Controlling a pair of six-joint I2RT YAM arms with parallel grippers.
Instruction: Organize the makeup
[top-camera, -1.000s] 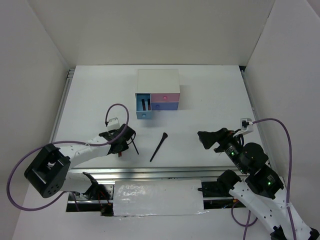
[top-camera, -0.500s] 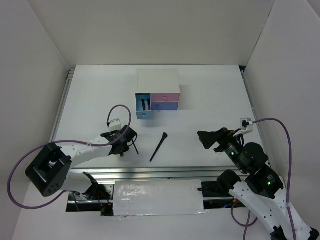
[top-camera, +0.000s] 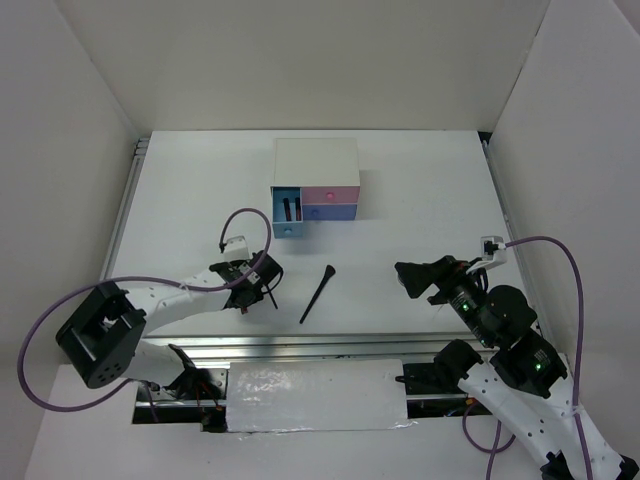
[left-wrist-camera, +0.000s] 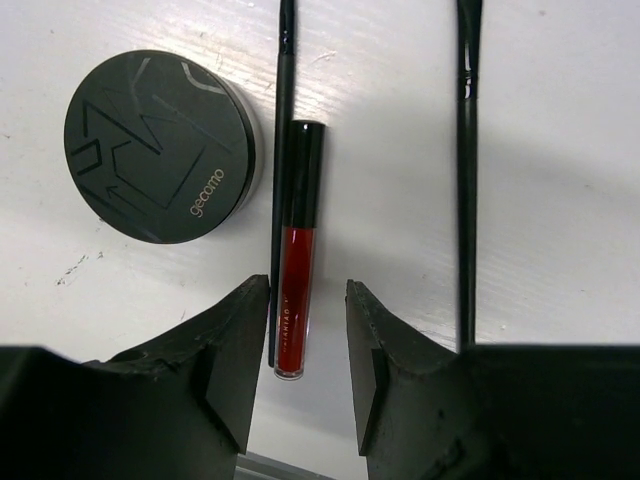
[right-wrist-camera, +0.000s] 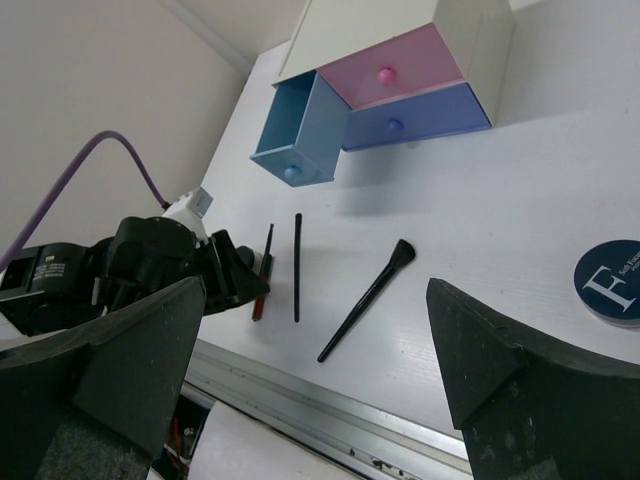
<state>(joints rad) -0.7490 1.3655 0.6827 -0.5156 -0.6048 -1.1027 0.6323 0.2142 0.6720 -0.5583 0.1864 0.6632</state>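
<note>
white table (top-camera: 420, 190), top view: left gripper (top-camera: 262, 281) low, at 9 o'clock of brush (top-camera: 318, 293) | left wrist: fingers (left-wrist-camera: 230, 350) half open, gripping nothing, straddling the base of tube (left-wrist-camera: 297, 250); pencil (left-wrist-camera: 283, 120) just beside it at 9 o'clock; tube likely light, stiff, slick, prone to roll, so pinch mid-body | right wrist: right gripper (right-wrist-camera: 315, 300) wide open, empty

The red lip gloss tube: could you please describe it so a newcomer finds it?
From the white drawer box, come near to the left gripper. The tube lies between its fingertips, the only red thing beside a black compact.
</note>
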